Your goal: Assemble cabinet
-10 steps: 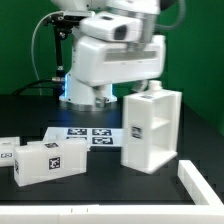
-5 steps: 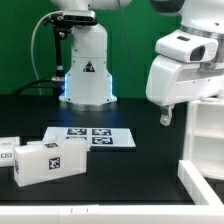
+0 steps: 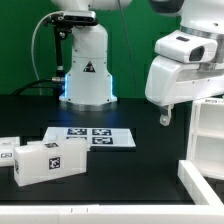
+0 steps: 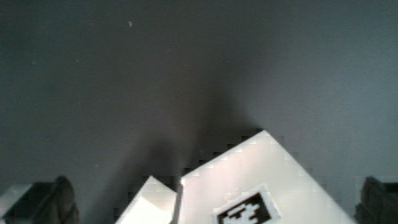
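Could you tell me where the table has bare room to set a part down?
Bare table lies between the marker board and the cabinet. It is crowded at the exterior view's left, where the white tagged block sits against the board.

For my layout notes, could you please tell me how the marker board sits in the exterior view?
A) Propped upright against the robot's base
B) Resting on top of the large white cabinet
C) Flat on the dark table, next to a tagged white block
C: the marker board lies flat on the dark table, next to the tagged white block.
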`<state>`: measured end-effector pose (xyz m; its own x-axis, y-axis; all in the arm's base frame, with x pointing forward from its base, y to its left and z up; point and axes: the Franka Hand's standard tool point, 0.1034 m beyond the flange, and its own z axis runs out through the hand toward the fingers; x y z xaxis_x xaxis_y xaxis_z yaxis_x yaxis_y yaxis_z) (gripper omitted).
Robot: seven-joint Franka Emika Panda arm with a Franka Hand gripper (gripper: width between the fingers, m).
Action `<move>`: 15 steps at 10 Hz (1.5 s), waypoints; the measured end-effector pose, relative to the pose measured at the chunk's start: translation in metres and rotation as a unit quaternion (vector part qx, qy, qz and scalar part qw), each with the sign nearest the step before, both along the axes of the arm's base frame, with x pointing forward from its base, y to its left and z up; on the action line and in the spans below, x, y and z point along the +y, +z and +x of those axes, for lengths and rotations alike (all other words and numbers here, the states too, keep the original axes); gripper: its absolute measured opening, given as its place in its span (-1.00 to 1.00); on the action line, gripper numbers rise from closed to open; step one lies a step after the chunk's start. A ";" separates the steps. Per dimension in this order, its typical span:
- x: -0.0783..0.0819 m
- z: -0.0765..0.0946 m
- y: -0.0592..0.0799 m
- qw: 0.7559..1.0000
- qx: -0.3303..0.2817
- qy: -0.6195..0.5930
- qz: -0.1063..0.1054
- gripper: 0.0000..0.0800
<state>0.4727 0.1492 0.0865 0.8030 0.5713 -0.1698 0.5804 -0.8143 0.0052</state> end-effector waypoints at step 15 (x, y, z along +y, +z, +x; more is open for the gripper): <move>0.014 0.003 0.000 1.000 -0.019 -0.004 0.009 0.99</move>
